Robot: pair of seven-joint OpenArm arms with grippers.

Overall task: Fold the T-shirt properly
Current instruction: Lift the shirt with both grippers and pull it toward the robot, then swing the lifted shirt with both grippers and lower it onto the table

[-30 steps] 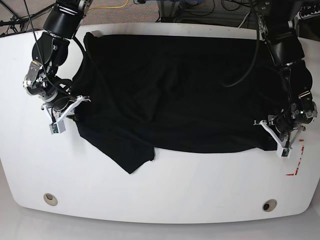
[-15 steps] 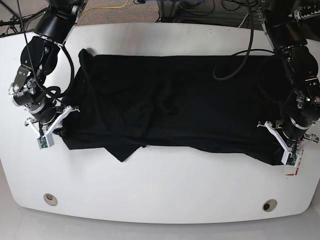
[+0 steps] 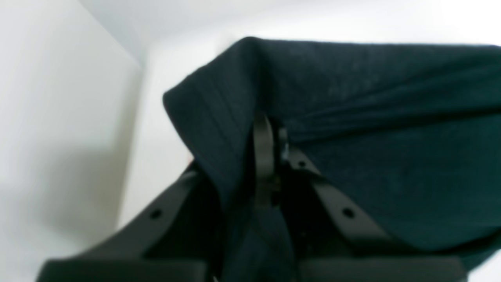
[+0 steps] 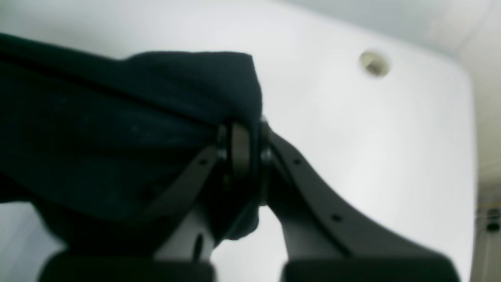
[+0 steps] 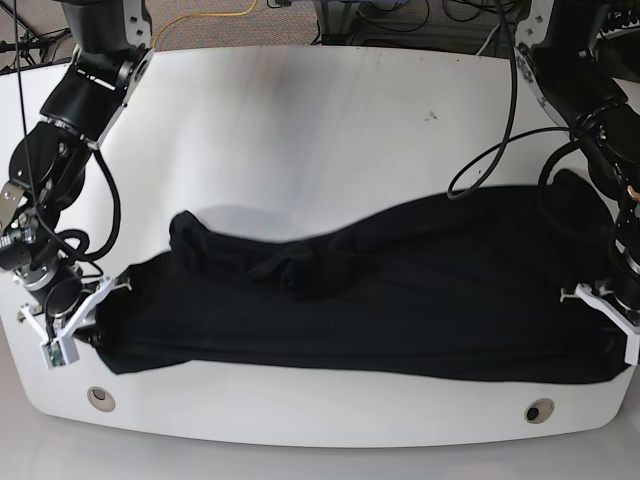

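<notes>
Cloth is bunching in a long band across the lower half of the base view: we are judging the shirt [image 5: 400, 300] far from folded, no flat, squared fold showing. Our left gripper [image 3: 270, 156] is pinching its lower right corner; our right gripper [image 4: 240, 150] is pinching the lower left. Both are moving high above the table [image 5: 300, 130], leaving broad bare room only above.
</notes>
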